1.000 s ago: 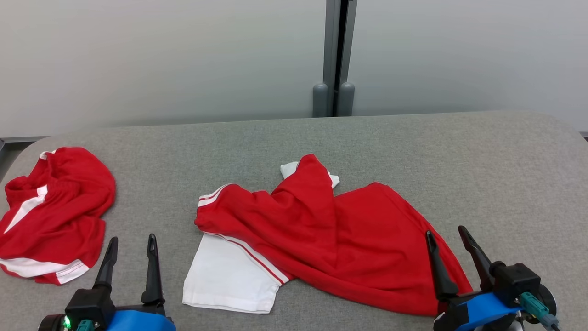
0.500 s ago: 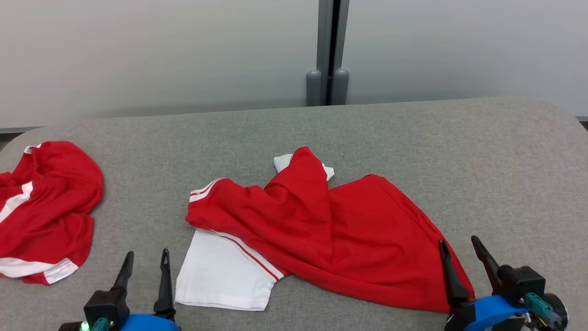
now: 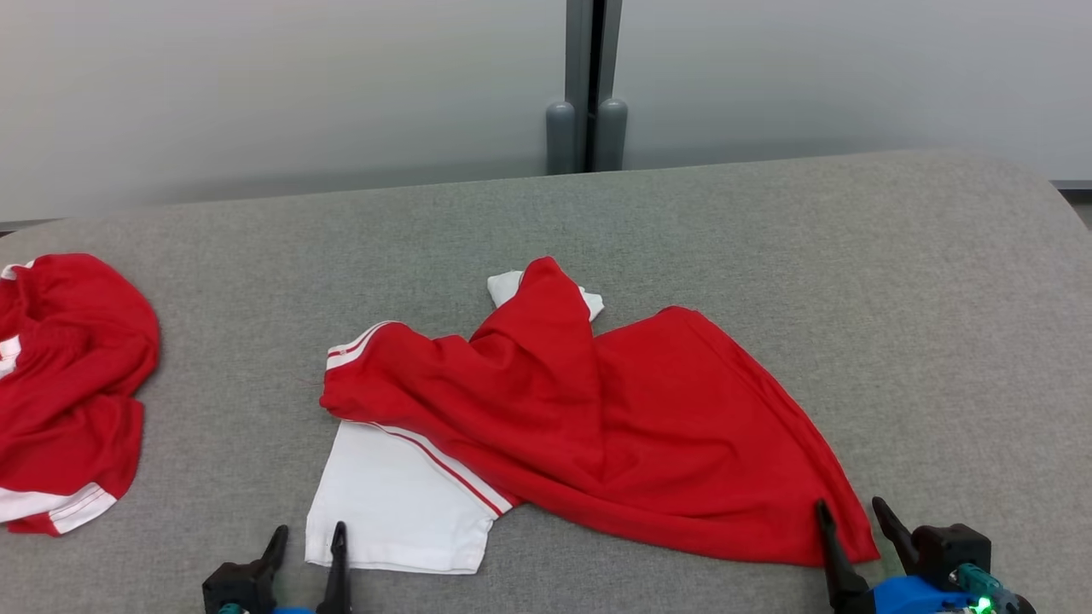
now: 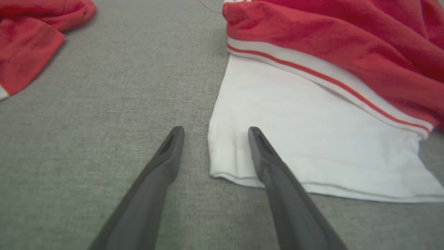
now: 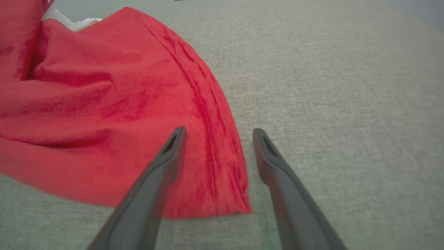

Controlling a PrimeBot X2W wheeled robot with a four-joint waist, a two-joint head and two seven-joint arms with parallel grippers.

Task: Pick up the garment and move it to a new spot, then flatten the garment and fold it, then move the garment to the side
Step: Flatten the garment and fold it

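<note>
A red and white garment [image 3: 589, 418] lies rumpled in the middle of the grey table [image 3: 768, 239], its white sleeve [image 3: 401, 503] spread toward me. My left gripper [image 3: 307, 537] is open at the bottom edge, straddling the sleeve's near left corner [image 4: 222, 166]. My right gripper [image 3: 853, 516] is open over the red hem's near right corner [image 5: 222, 180]. In the left wrist view the gripper [image 4: 215, 133] holds nothing. In the right wrist view the gripper [image 5: 218, 133] holds nothing either.
A second red garment with white trim [image 3: 60, 384] is bunched at the table's left edge, also in the left wrist view's corner [image 4: 31, 41]. A grey post [image 3: 589, 85] stands behind the table against a pale wall. Bare table surface lies to the right [image 5: 347, 86].
The head view has shifted: everything has slid left and up the picture. Both grippers sit lower in the picture and nearer the garment's near corners, still open.
</note>
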